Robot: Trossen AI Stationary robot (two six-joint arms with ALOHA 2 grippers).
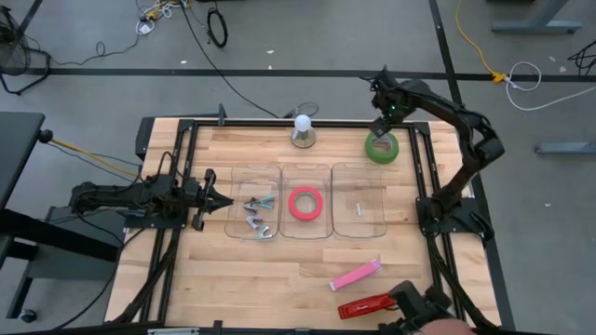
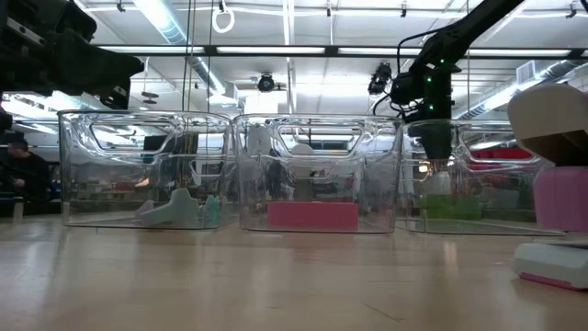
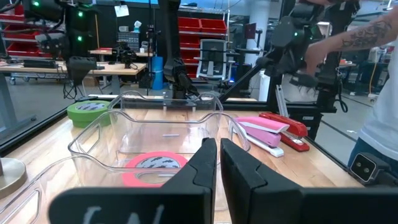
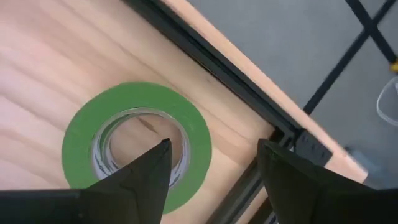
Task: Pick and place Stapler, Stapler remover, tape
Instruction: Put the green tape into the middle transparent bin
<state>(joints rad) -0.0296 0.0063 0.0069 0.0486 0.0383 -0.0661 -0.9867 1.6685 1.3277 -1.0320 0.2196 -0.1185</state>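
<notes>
From my station, starting at the left: my left gripper [image 1: 220,198] stays well above the desk [image 1: 307,265], fingers pressed together on nothing, aimed at the first of three clear bins. That bin [image 1: 254,215] holds small metal pieces, probably staple removers, though I can't be sure from above. The middle bin [image 1: 306,202] holds a red-pink tape ring [image 1: 305,203]; the third bin [image 1: 358,200] looks nearly bare.

Farther right, near the desk's far edge, lies the green tape [image 4: 137,140], flat on the wood and just beside the black frame rail [image 4: 205,56]. My right gripper [image 4: 214,163] hangs directly over it, fingers spread wide, one tip above the core hole and the other beyond the outer rim, holding nothing yet.

I judge the roll light, stiff and ring-shaped, with a smooth outer face that could slip. Straddling one wall of the ring, inside and outside, looks like the surest hold.

A pink stapler [image 1: 355,274] and a red stapler [image 1: 365,305] lie near the front right. The desk is pale butcher-block wood. Around it is grey concrete floor with loose cables.
</notes>
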